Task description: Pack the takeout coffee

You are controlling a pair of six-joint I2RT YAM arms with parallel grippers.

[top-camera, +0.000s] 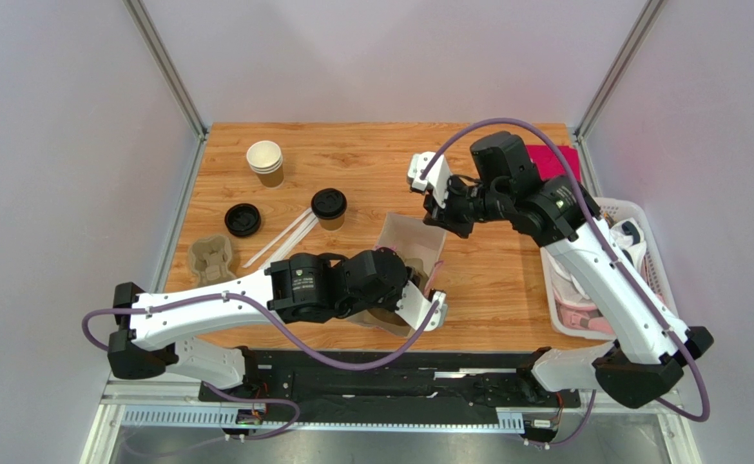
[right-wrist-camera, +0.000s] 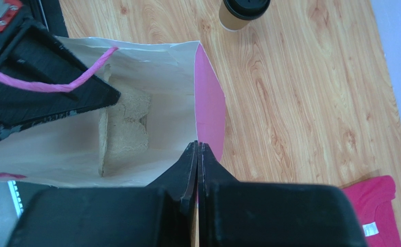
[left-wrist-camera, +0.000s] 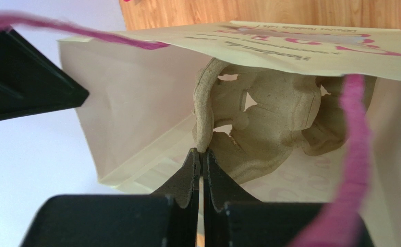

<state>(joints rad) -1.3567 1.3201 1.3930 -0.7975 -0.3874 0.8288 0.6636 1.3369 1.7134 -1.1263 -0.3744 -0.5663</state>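
The takeout coffee (top-camera: 330,206), a brown paper cup with a black lid, stands upright on the table left of the cream paper bag (top-camera: 412,244); it also shows at the top of the right wrist view (right-wrist-camera: 244,10). My left gripper (left-wrist-camera: 202,152) reaches into the bag (left-wrist-camera: 135,103), shut on the edge of a grey pulp cup carrier (left-wrist-camera: 269,123). My right gripper (right-wrist-camera: 198,144) is shut on the bag's rim at its pink side wall (right-wrist-camera: 209,103). The carrier (right-wrist-camera: 128,126) stands on edge inside the bag. Neither gripper touches the coffee.
A stack of lidless cups (top-camera: 266,161) stands at the back left. A loose black lid (top-camera: 242,219), white sticks (top-camera: 284,238) and a second pulp carrier (top-camera: 209,259) lie left of the bag. A white basket (top-camera: 633,208) and a pink cloth (top-camera: 557,159) are at the right.
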